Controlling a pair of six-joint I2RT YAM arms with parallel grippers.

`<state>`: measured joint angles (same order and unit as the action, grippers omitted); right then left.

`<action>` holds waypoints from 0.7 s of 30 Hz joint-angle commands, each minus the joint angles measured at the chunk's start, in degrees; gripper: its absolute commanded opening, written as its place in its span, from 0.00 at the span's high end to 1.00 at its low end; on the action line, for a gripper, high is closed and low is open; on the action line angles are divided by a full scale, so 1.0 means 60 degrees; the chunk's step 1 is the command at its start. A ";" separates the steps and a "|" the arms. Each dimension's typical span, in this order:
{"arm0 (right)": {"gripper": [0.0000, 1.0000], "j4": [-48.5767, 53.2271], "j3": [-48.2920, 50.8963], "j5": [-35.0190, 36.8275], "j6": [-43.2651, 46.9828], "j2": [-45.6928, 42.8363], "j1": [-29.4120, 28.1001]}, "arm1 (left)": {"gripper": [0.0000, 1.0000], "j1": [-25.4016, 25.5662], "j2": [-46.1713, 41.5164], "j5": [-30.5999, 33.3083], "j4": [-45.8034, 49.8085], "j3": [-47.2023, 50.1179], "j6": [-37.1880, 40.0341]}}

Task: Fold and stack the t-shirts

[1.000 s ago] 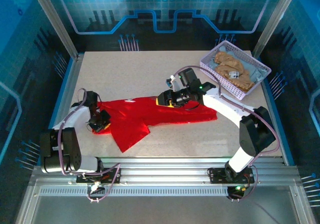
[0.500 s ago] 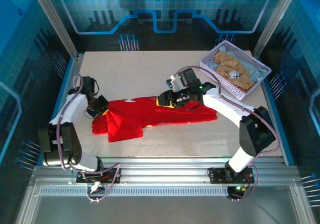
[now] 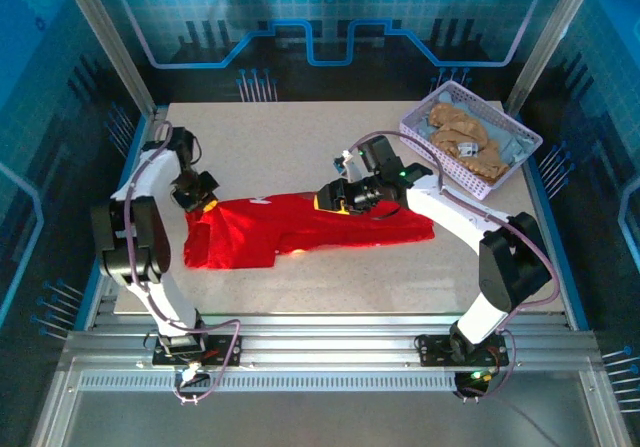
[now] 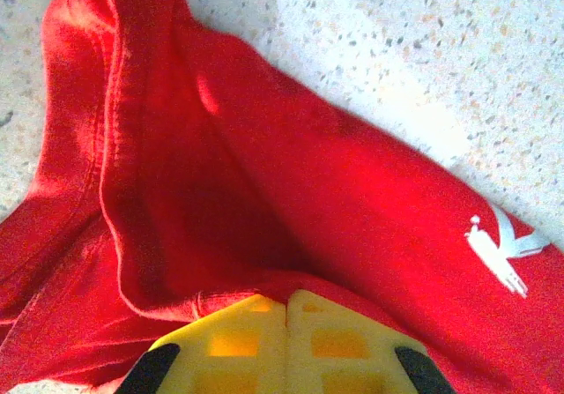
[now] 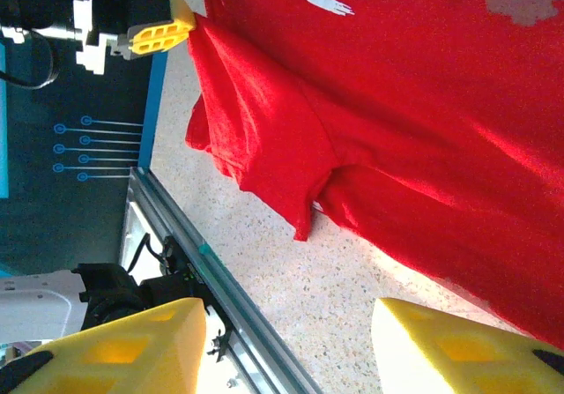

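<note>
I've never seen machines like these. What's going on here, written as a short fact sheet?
on the table: red t-shirt, lying across the table, its left end folded over
left gripper: shut, pinching the red t-shirt at its left edge
right gripper: open, holding nothing, above the shirt's middle
basket: lavender, at the far right corner
in the basket: tan t-shirt and pale blue-grey cloth, bunched up
stack: none visible yet

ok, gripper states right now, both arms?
Left gripper: shut, pinching the edge of the red t-shirt.
Right gripper: open, nothing between its fingers, above the same shirt.
</note>
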<state>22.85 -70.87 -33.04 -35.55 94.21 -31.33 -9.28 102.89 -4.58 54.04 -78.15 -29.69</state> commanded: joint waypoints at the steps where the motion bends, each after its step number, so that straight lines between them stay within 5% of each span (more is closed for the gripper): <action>1: 0.46 0.0188 -0.0142 0.0006 -0.0008 0.0117 0.0099 | 1.00 -0.0094 0.0555 0.0286 0.0735 -0.0749 0.0412; 21: 0.46 0.0212 -0.0030 0.0042 -0.0022 0.0160 0.0147 | 1.00 -0.0176 0.3118 0.0473 0.1860 -0.3575 0.1014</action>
<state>23.09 -70.87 -33.01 -35.57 94.21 -31.07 -9.76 119.96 -3.51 62.57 -97.67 -25.28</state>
